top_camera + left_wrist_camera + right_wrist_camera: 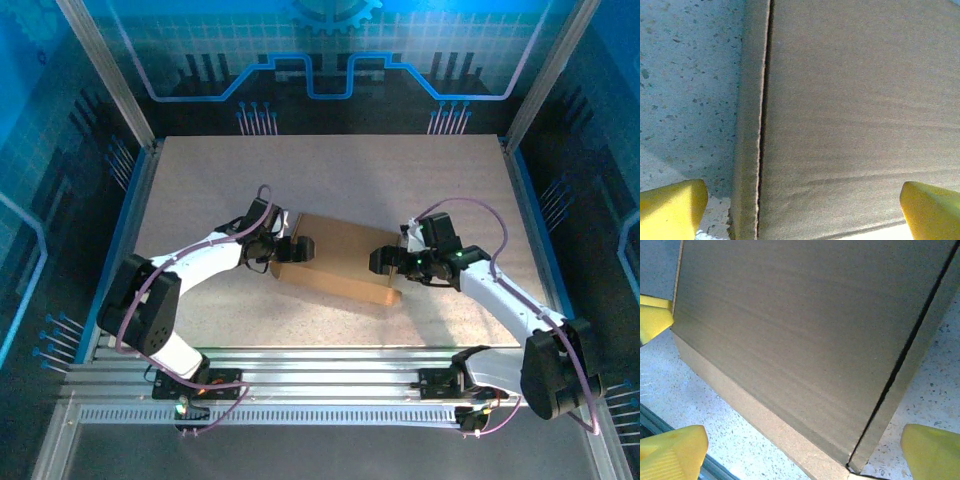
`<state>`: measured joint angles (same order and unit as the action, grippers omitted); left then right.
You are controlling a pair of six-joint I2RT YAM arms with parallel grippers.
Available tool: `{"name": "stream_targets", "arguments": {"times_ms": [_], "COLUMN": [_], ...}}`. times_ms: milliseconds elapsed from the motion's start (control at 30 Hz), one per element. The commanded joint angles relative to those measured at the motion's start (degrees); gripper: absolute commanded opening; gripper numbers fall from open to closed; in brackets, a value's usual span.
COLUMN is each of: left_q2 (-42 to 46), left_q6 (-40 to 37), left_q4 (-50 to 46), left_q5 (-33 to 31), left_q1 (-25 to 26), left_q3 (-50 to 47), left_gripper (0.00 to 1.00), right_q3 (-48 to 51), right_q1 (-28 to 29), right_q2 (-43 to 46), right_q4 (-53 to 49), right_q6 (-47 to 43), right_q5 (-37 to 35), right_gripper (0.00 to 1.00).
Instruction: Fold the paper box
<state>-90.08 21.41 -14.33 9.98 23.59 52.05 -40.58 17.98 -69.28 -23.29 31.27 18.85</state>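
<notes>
The paper box (340, 262) is plain brown cardboard, a shallow closed rectangle lying at an angle in the middle of the table. My left gripper (300, 247) hovers at its left end, jaws wide open. In the left wrist view the box's top (855, 110) and a dark seam run between the yellow fingertips (675, 207) of the left gripper (802, 202). My right gripper (382, 262) stands open at the box's right end. Its wrist view shows the box's lid (800, 330), the lit front wall and a corner seam, with the right gripper (805, 447) spread wide over them.
The box rests on a speckled beige tabletop (330, 170) with aluminium rails (330, 365) along the near edge and frame posts at the sides. A yellow pad (652, 315) shows beyond the box's far end in the right wrist view.
</notes>
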Motion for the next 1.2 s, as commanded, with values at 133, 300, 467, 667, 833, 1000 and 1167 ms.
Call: {"name": "stream_targets", "arguments": {"times_ms": [133, 300, 467, 667, 833, 1000, 1167], "left_q2": [-1.63, -3.14, -3.61, -3.23, -1.23, 1.42, 3.42], "left_q6": [-2.68, -2.59, -2.69, -2.05, -0.03, 1.89, 5.31], "left_q4": [1.67, 2.75, 4.05, 6.21, 5.72, 4.06, 2.27], "left_q5": [3.74, 5.58, 7.87, 11.03, 13.70, 15.99, 19.19], "left_q1": [-0.94, -1.00, -1.03, -1.14, -1.87, -2.59, -4.18], "left_q3": [2.17, 2.51, 2.35, 1.32, 1.13, 1.52, 2.76], "left_gripper": [0.99, 0.99, 0.99, 0.99, 0.99, 0.99, 1.00], "right_q3": [1.29, 1.29, 1.71, 2.37, 1.19, -1.01, -3.10], "right_q1": [-0.41, -0.19, -0.14, -0.07, -0.09, -0.30, -0.96], "right_q2": [-3.50, -4.93, -5.81, -5.81, -4.02, -1.74, -0.46], "right_q4": [3.47, 4.55, 6.02, 8.61, 7.44, 4.52, 1.58], "right_q6": [1.78, 1.96, 2.35, 3.10, 3.29, 3.19, 3.53], "right_q5": [0.92, 1.13, 1.84, 2.80, 2.29, 1.63, 1.65], "right_gripper": [1.00, 1.00, 1.00, 1.00, 1.00, 1.00, 1.00]}}
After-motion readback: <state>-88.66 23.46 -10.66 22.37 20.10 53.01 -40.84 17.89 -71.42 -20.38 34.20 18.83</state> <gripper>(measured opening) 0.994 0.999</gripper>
